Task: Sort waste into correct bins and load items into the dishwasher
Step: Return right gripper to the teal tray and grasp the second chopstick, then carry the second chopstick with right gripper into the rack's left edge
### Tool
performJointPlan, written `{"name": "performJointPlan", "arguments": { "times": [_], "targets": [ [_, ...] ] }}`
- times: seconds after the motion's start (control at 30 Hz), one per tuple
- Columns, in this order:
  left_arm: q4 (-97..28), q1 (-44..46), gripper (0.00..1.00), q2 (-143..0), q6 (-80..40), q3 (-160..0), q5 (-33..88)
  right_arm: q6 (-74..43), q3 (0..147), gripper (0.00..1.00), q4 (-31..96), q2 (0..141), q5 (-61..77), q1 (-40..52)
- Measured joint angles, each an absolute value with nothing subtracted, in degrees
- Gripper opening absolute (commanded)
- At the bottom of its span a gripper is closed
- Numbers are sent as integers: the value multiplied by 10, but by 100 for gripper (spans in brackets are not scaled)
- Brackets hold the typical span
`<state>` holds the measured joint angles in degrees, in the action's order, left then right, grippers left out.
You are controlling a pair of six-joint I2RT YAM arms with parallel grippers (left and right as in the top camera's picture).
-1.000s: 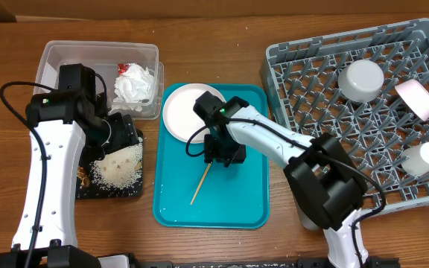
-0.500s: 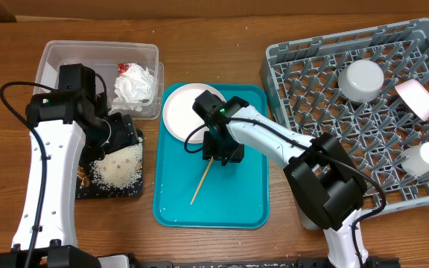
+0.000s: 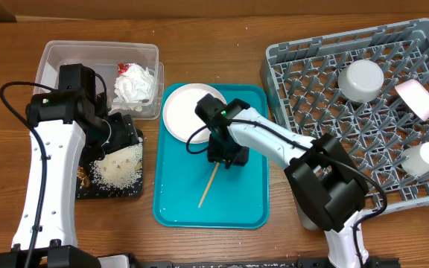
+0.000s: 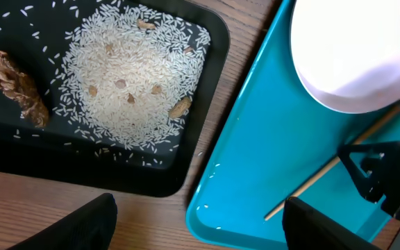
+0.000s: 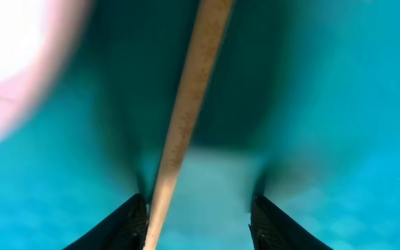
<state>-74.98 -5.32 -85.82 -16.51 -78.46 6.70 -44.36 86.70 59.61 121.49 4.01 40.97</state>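
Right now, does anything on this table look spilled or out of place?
Yes. Loose rice lies heaped straight on the black tray, with grains scattered around the pile. On the teal tray a wooden stick lies askew beside the white plate, with the closing right gripper around one end.

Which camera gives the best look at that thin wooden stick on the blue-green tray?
The left wrist view: the wooden stick lies sharp and nearly full length on the tray. Overhead it is small, its top end under the right gripper. The right wrist view shows only a close-up stretch.
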Motion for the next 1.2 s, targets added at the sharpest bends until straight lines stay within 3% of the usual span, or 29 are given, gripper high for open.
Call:
{"name": "performJointPlan", "arguments": {
  "times": [0.17,0.33,0.6,1.0,1.2],
  "targets": [
    [-750,-53,78,-858,-165,-785,67,-446,856,43,619,1211,34,410],
    [-750,-53,78,-858,-165,-785,67,-442,855,17,634,1211,36,410],
    [-750,-53,78,-858,-165,-785,67,-422,854,4,641,1211,44,410],
    [-750,-53,78,-858,-165,-785,67,-381,855,4,692,1210,27,405],
    [-750,-53,79,-858,-165,-785,67,-292,871,4,737,1164,7,348]
  ]
}}
